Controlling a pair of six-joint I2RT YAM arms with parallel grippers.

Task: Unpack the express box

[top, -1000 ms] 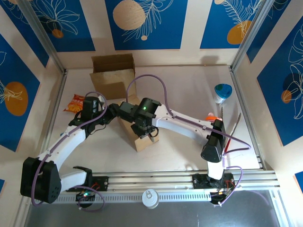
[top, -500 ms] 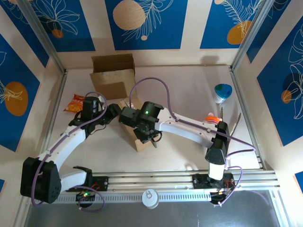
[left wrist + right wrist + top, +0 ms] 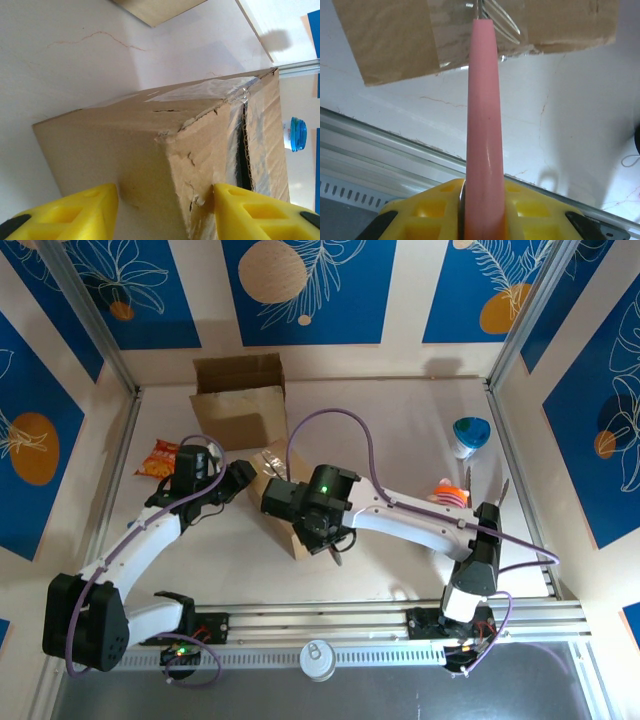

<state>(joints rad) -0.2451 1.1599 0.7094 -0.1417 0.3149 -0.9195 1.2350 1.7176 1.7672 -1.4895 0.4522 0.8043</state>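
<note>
White table (image 3: pixel 400 430) with taped express box (image 3: pixel 125 145), open carton (image 3: pixel 238 410), snack packet (image 3: pixel 158 457) (orange), blue-lidded cup (image 3: pixel 470 435)

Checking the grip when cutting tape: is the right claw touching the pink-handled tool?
Touching. In the right wrist view the right claw pinches the pink-handled tool between its yellow fingers.

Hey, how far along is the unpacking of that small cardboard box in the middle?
Done: nothing is out yet; the tape over the express box seam is slit. In hand: the left gripper braces its corner while the right gripper holds a pink-handled tool at the tape. Left: opening the flaps, taking the contents out.
</note>
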